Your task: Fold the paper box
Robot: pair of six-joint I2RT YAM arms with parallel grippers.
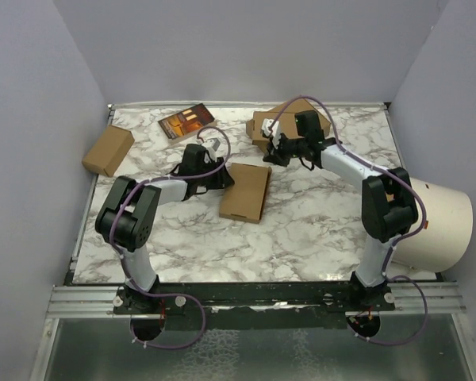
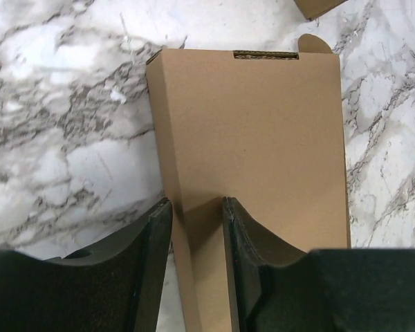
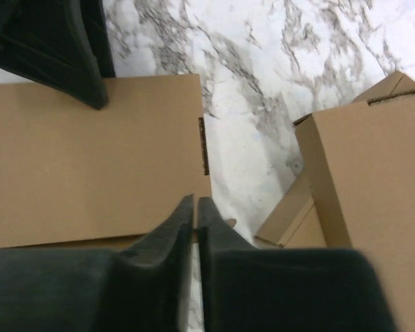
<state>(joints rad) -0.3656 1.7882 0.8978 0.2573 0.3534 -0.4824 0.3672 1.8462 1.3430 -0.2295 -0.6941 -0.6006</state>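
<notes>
With the left gripper [image 2: 197,207] narrowly parted astride the paper box's [image 1: 246,191] left edge and the right gripper [image 3: 195,207] barely parted, the box could slide across the worktop [image 1: 301,230].

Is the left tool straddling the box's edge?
Yes: in the left wrist view, the left tool has one finger either side of the box's edge.

The top view looks down from above and behind the arm bases onto the whole desk [image 1: 301,230]. Both wrist views hang close, sharing the paper box [image 1: 246,192].
</notes>
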